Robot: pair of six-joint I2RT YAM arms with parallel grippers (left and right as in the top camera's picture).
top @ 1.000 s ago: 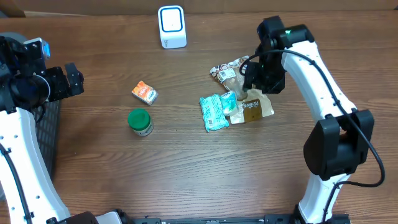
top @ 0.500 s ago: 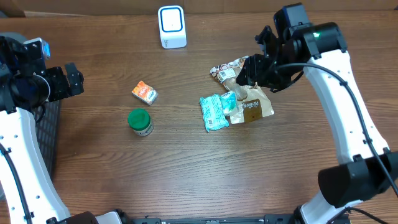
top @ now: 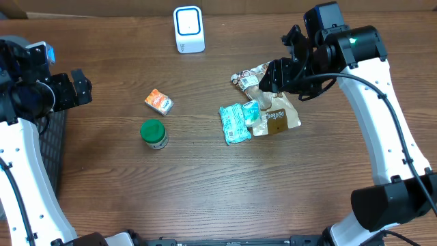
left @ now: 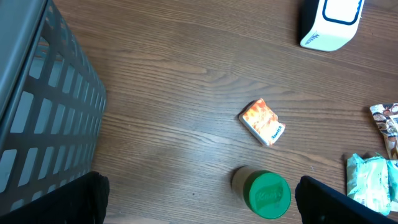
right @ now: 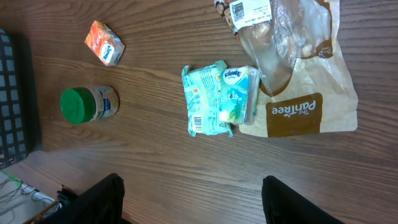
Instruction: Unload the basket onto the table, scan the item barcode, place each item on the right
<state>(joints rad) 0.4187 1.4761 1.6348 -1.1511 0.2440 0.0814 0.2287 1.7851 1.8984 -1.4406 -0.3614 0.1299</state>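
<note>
1 flat teal packet (right: 202,93), white barcode label (right: 198,122) upward, beside Kleenex pack (right: 239,93)

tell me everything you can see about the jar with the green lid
The jar is small and round, with a bright green screw-type lid that looks like plastic and a pale body carrying a light label. The lid is on, and the raised marking on top is too small to read. It appears to stand upright on the wooden table, just below the orange packet and left of the teal packs, touching neither. Nothing grips it.
</note>
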